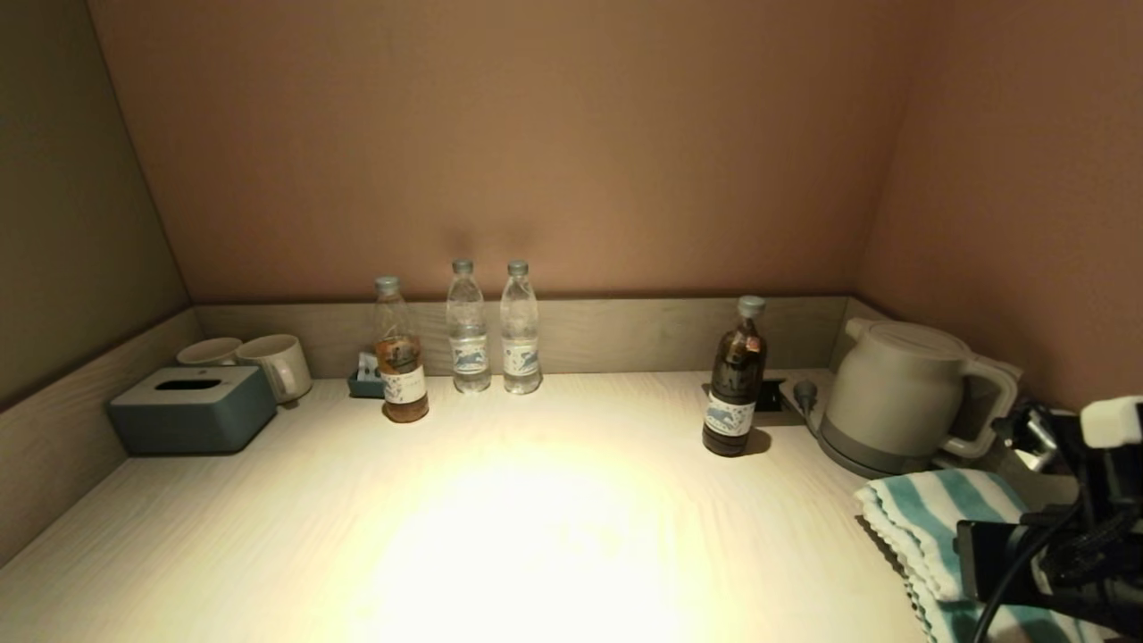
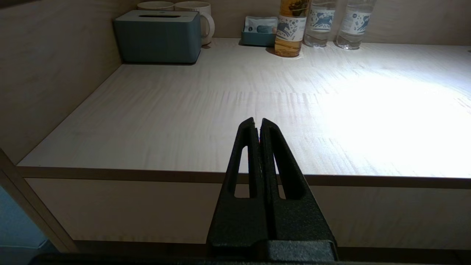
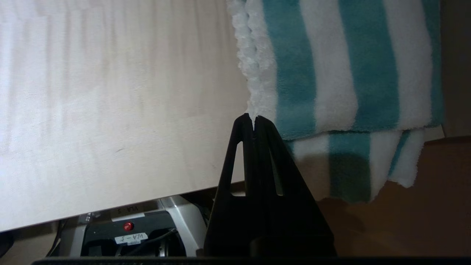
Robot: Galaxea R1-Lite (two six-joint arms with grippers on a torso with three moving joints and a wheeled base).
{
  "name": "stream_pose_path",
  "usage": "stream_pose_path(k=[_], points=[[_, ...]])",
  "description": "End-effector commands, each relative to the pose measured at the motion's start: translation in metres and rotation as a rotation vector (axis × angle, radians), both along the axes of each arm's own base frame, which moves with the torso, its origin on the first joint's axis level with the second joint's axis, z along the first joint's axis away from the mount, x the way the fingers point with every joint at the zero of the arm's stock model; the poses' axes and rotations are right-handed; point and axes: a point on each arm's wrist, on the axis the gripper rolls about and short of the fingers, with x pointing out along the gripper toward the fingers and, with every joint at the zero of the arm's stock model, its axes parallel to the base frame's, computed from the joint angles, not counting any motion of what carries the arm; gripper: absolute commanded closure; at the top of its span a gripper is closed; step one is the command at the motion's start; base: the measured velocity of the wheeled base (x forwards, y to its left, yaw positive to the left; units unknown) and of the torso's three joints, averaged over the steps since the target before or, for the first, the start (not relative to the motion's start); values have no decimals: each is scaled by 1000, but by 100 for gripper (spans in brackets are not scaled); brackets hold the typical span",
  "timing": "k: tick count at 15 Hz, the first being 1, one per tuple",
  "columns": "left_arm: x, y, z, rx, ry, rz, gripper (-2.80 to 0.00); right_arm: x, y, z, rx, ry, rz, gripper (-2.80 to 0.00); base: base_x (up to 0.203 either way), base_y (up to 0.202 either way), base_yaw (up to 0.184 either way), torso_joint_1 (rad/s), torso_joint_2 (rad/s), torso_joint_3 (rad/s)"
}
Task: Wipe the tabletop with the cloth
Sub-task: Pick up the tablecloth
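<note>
So here's what we've got: our right gripper [image 3: 254, 118] is clenched all the way, fingers pressed together with only a hairline seam between them, and it isn't holding anything. Its tips sit over the front edge of the counter [image 1: 536, 518], right by the scalloped side of the cloth [image 3: 331, 73], though we can't tell whether they actually touch the fabric or just hover above it. The cloth, teal and white stripes, lies at the counter's front right corner, folded over itself, with one end drooping off the front edge. In the head view the right arm covers part of the cloth [image 1: 929, 509], which lies just in front of the kettle [image 1: 902, 393].

Our left gripper [image 2: 257, 121] is clenched too, empty, hanging off the front edge toward the left side and touching nothing.

Along the back edge: a tissue box [image 1: 192, 409] and two mugs [image 1: 277, 362] in the back left corner, an amber bottle [image 1: 399, 353] next to two clear water bottles [image 1: 493, 326], and a dark bottle [image 1: 734, 379] further right, near the kettle.
</note>
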Motion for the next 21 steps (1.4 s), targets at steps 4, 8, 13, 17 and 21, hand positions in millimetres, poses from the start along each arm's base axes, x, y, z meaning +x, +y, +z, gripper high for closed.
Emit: stream_pose_path(k=[4, 8, 13, 17, 21], points=[[0, 0, 0, -1, 2, 1, 0, 19, -4, -13, -96, 93, -88, 0, 0, 0, 0, 0, 0, 0], [0, 0, 0, -1, 2, 1, 0, 24, -4, -14, -94, 96, -81, -280, 0, 0, 0, 0, 0, 0], [0, 0, 0, -1, 2, 1, 0, 45, -6, -28, -80, 167, -86, -280, 0, 0, 0, 0, 0, 0], [0, 0, 0, -1, 2, 1, 0, 63, -17, -40, -34, 220, -107, -280, 0, 0, 0, 0, 0, 0], [0, 0, 0, -1, 2, 1, 0, 67, -38, -32, 21, 182, -152, -280, 0, 0, 0, 0, 0, 0]])
